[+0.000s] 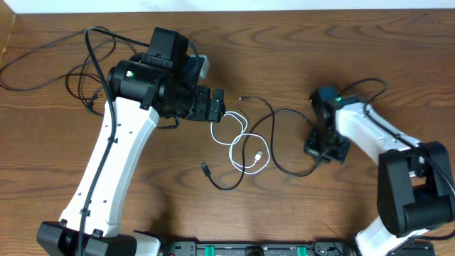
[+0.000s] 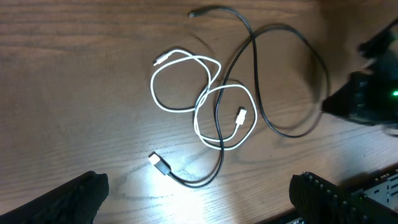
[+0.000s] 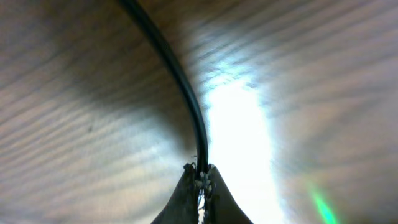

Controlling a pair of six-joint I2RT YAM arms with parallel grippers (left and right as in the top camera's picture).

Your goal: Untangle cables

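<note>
The right jaws are pinched together on a black cable (image 3: 185, 93), low against the wooden worktop (image 1: 355, 43). In the right wrist view the cord curves up and to the left from between the tips. The grip sits on the outer side of the wide black loop, well away from the knot of crossings. That looks like a sensible place to pull from: drawing that side outward should slide the black cord off the white cable (image 2: 208, 93) rather than tighten it.

The left jaws are spread wide and hold nothing. They hang above the tangle, with one dark finger at each bottom corner of the left wrist view (probably waiting to pin or pick the white cord).

The white cable lies mid-worktop between the two arms in two overlapping loops. A black strand crosses the second loop and ends in a plug (image 2: 160, 163) just below it. I cannot tell whether the black cord here is one cable or two.

No bin, tray or box shows in any view, so every cord lies loose on the wood.
</note>
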